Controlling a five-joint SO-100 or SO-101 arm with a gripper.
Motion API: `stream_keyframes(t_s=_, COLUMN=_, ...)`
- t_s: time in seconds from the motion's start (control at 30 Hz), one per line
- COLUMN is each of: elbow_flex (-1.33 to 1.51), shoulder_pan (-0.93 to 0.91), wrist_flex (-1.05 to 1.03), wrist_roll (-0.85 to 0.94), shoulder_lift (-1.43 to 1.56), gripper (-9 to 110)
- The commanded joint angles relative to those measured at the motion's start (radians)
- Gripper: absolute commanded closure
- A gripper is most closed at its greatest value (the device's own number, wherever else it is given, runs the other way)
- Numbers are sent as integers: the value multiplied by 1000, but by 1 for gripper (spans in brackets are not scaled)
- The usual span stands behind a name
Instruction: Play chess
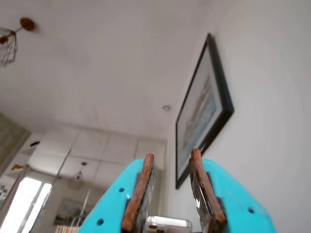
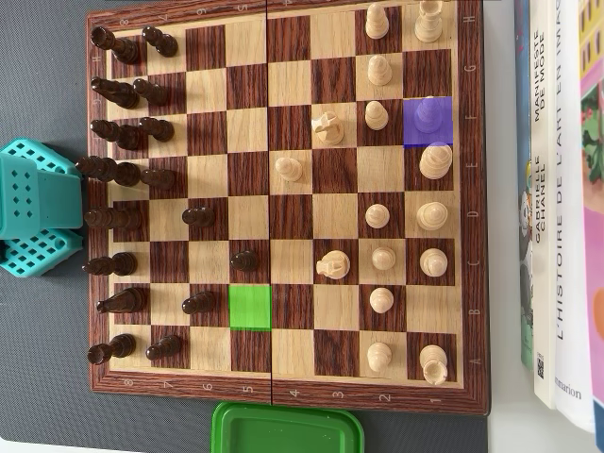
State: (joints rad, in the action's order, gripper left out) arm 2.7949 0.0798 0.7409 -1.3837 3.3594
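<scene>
The overhead view shows the wooden chess board [image 2: 283, 392]. Its dark-brown pieces [image 2: 118, 92] stand mostly along the left side and the pale cream pieces [image 2: 432, 215] on the right. One square is tinted purple [image 2: 427, 140] with a piece on it, and an empty square is tinted green [image 2: 250, 308]. A teal part of the arm [image 2: 33, 203] sits off the board's left edge. In the wrist view my gripper [image 1: 172, 154] points up at the ceiling, open, with nothing between its rust-coloured pads [image 1: 137, 194]. The board is out of that view.
A green plastic lid [image 2: 288, 429] lies against the board's bottom edge. Books [image 2: 562, 189] are stacked along the right side. In the wrist view a framed picture [image 1: 204, 109] hangs on the wall and a wire lamp [image 1: 7, 46] hangs from the ceiling.
</scene>
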Motion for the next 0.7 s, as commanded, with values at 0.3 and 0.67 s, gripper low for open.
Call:
stream_keyframes(t_s=0.3, elbow_flex=-242, shoulder_pan=8, wrist_flex=-641, wrist_roll=-5, shoulder_lift=-15, gripper=89)
stream_keyframes(t_s=0.67, elbow_flex=-462, shoulder_pan=57, wrist_flex=-1175, wrist_roll=67, shoulder_lift=-219, gripper=89)
